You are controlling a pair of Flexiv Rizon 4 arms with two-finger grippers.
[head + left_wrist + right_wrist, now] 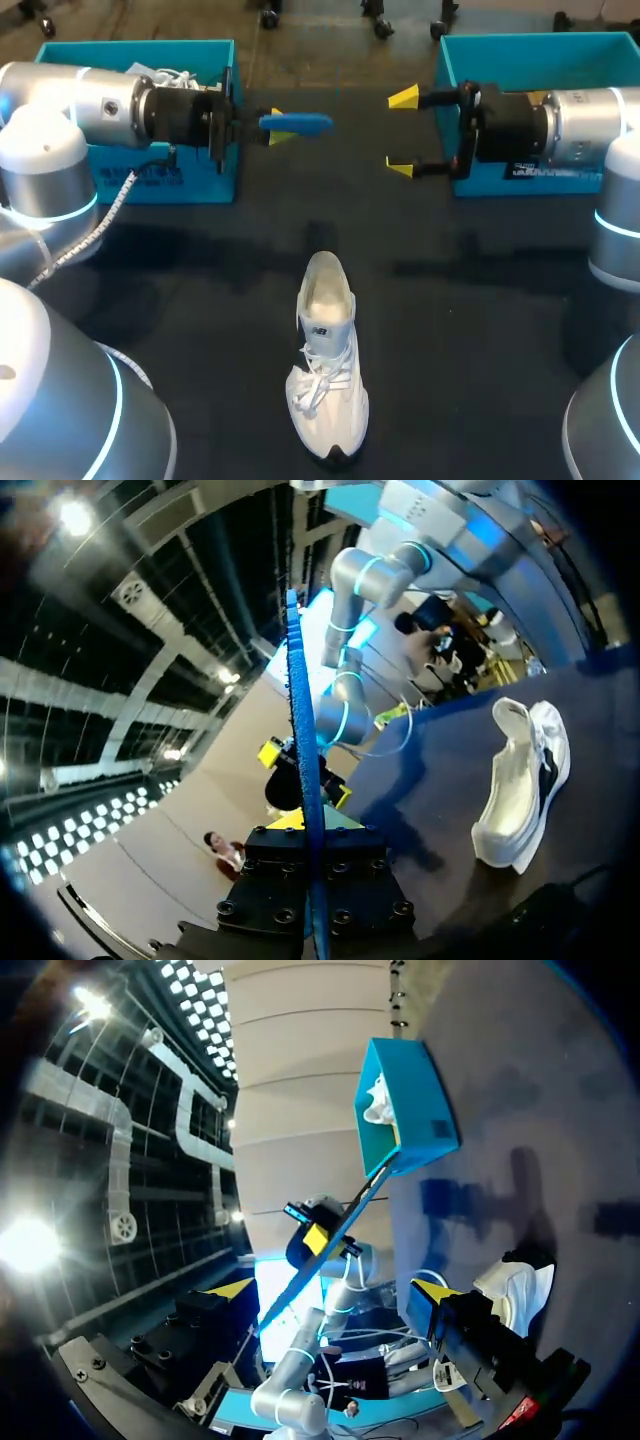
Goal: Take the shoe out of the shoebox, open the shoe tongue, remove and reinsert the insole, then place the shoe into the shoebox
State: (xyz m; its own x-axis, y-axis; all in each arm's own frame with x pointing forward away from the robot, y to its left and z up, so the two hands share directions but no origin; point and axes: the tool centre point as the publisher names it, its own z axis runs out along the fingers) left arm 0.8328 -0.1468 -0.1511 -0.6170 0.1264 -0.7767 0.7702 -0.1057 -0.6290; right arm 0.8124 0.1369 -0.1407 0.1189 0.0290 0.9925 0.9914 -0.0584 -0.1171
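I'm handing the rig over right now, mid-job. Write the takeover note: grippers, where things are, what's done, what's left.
Left gripper: shut on the blue insole, held in the air over the table.
Right gripper: open, empty, facing it.
Shoe: upright on the table, outside the left teal box and the right teal box.
Done: shoe out, insole removed.
Left: reinsert insole, put shoe into the shoebox.

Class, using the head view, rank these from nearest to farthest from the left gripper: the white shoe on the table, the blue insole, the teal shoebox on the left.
1. The blue insole, held between the fingers of the left gripper.
2. The teal shoebox, right beside that gripper, at the table's far left.
3. The white shoe, mid-table, towards the near edge.
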